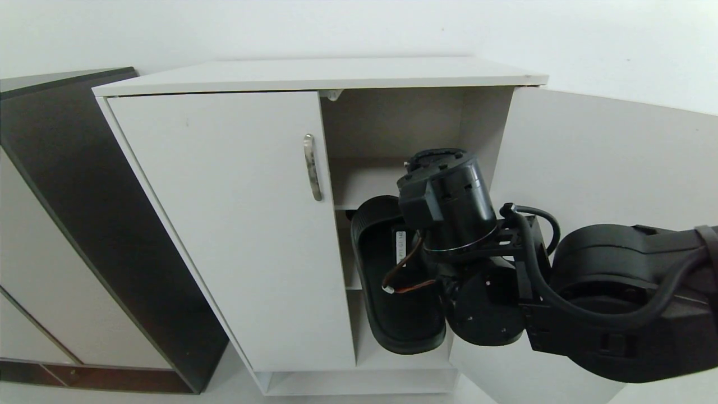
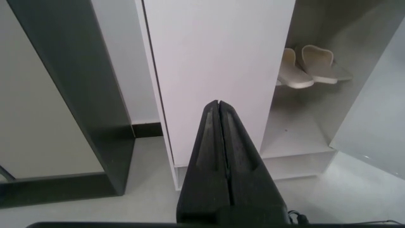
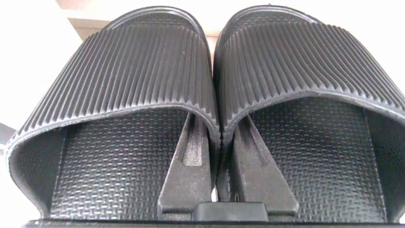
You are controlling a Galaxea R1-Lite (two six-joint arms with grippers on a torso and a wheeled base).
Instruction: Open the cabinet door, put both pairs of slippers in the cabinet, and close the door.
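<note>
Cabinet [image 1: 224,224] open, white slippers [image 2: 313,66] inside, right gripper [image 3: 218,130] clamping black slippers [image 3: 139,69], left gripper [image 2: 219,111] closed, empty.

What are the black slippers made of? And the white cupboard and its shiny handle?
Black slippers: probably soft rubber or foam, matte, with moulded ribs on the straps and a bumpy footbed. White cupboard: looks like coated wooden board, smooth and flat with square edges. Handle: likely metal, since it gleams silver.
</note>
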